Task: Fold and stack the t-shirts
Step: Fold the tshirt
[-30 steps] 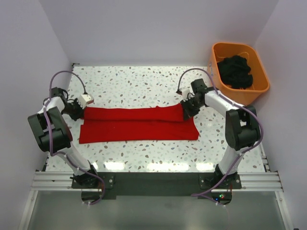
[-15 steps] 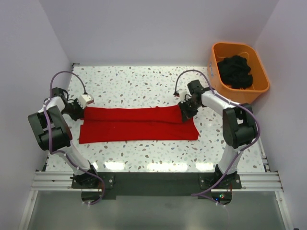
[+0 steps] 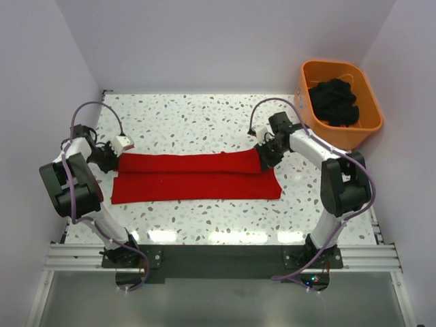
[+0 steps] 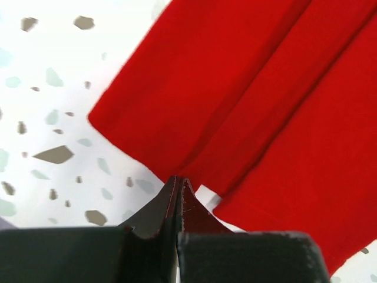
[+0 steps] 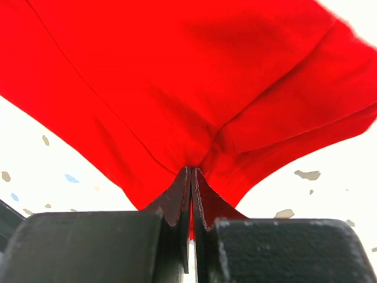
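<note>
One red t-shirt (image 3: 197,178) lies folded into a long strip across the speckled table (image 3: 191,122), its far layer overlapping the near one. My left gripper (image 3: 111,159) is low at the strip's left end. In the left wrist view its jaws (image 4: 179,181) are shut, with the tips at the cloth's (image 4: 247,88) edge where a crease runs in. My right gripper (image 3: 263,159) is at the strip's far right corner. In the right wrist view it (image 5: 191,172) is shut on bunched red cloth (image 5: 177,71).
An orange plastic tub (image 3: 308,102) stands at the back right, just beyond the right arm, holding a heap of dark cloth (image 3: 334,101). White walls close in the table on the left, back and right.
The right gripper shifted slightly left along the shirt's corner and then back. The left gripper and the shirt have stayed almost still.
</note>
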